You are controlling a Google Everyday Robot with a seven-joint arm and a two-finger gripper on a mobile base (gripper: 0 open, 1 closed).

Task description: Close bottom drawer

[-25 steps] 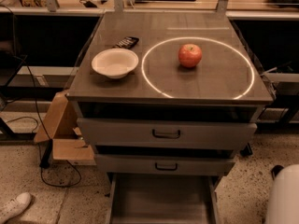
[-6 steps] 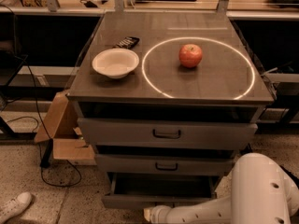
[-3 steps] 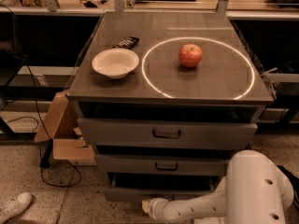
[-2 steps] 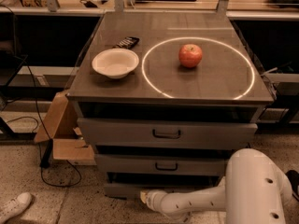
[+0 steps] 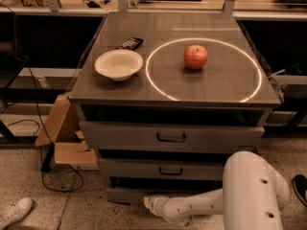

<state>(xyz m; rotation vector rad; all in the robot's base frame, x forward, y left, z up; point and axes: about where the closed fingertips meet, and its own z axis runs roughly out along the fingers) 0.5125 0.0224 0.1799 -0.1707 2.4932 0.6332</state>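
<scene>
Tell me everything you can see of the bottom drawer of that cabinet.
The bottom drawer is the lowest and narrowest of three: a shallow, level front that looks like grey metal, just above the floor. It sits almost fully in, a dark gap above it under the middle drawer; its inside does not show. The pincer on the white arm is at its front, near the middle; no handle shows.

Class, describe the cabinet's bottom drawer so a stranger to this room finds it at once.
Find the grey cabinet with an apple and a white bowl on top; three drawers stack down its front. The bottom drawer is the lowest, nearest the floor, with the shallowest front, and only it has the robot's gripper at it.
</scene>
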